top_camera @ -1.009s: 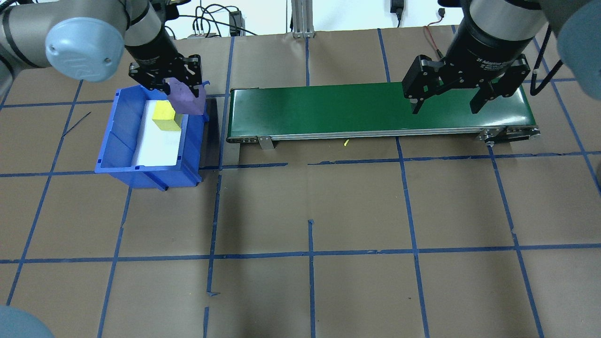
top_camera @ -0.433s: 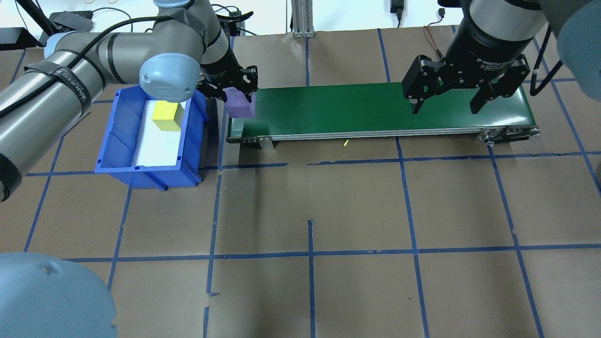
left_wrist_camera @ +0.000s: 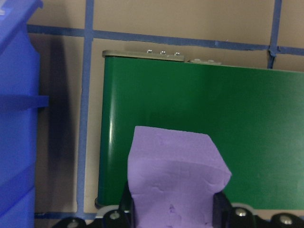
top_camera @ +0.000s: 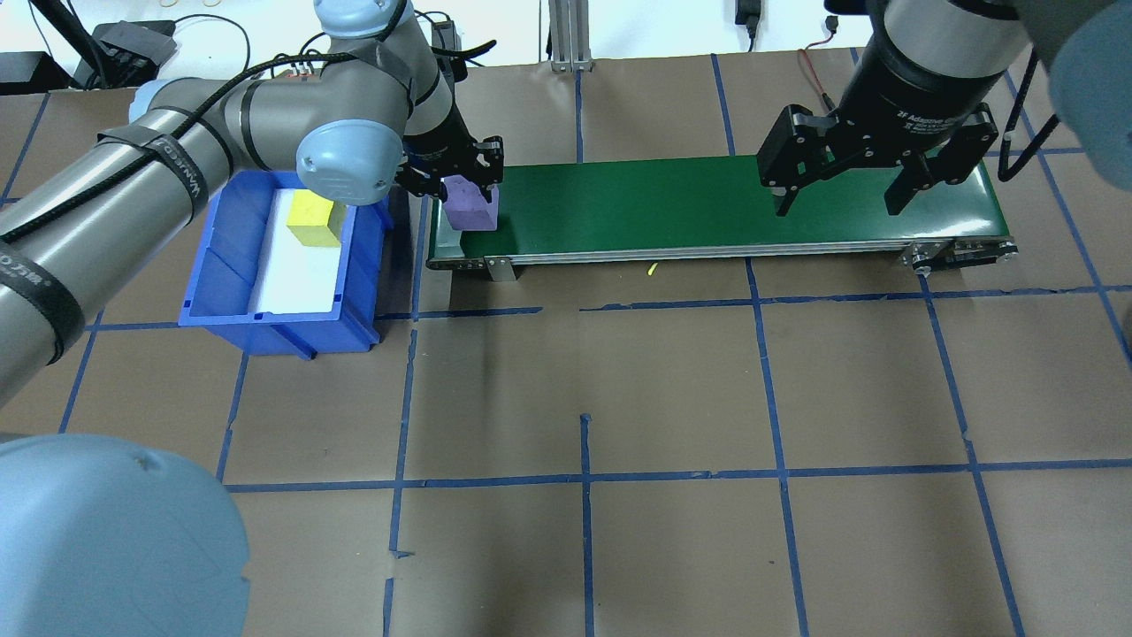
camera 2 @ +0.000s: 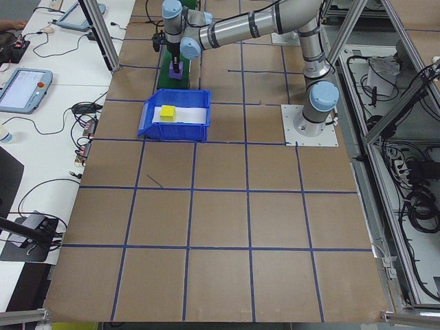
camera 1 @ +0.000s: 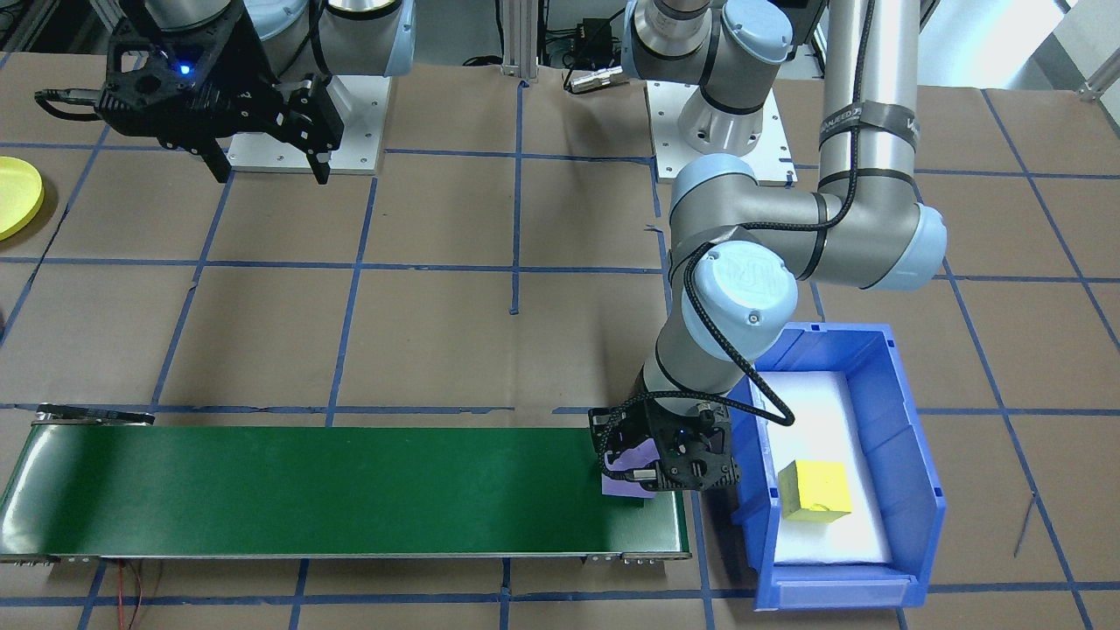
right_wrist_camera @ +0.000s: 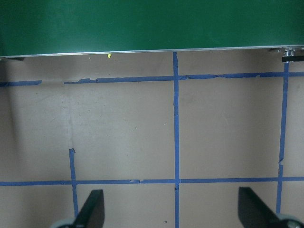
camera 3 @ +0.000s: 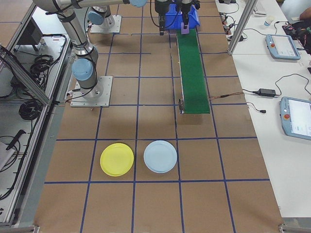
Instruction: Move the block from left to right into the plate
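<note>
Left gripper [top_camera: 460, 181] pinching purple block [top_camera: 470, 205] between its fingers, down at the left end of the green conveyor belt [top_camera: 707, 208]; block bottom at or just above the belt surface, contact can't be confirmed. Left wrist view: purple block [left_wrist_camera: 175, 178] fills the lower centre, clamped on both sides, belt [left_wrist_camera: 237, 128] under and ahead of it, belt's end edge close on the left. Front-facing view: left gripper [camera 1: 667, 455] over the belt's end nearest the blue bin [camera 1: 910, 490], block [camera 1: 626, 479] partly hidden by the fingers. Blue bin [top_camera: 221, 265] sits on the table just beside that belt end, white foam pad inside, yellow block [top_camera: 313, 219] on the pad toward the bin's far end. Right gripper [top_camera: 840, 190] spread wide, holding nothing, hanging above the open table on the robot's side of the belt; right wrist view shows both fingers [right_wrist_camera: 92, 211] far apart over brown table [right_wrist_camera: 123, 123] with blue tape lines. Yellow plate [camera 3: 117, 159] lies on the table well apart from the belt, past its right end, toward the robot's side, with a light-blue plate [camera 3: 160, 156] just beside it; front-facing view catches only the yellow plate's edge [camera 1: 17, 197] at the frame's left.
</note>
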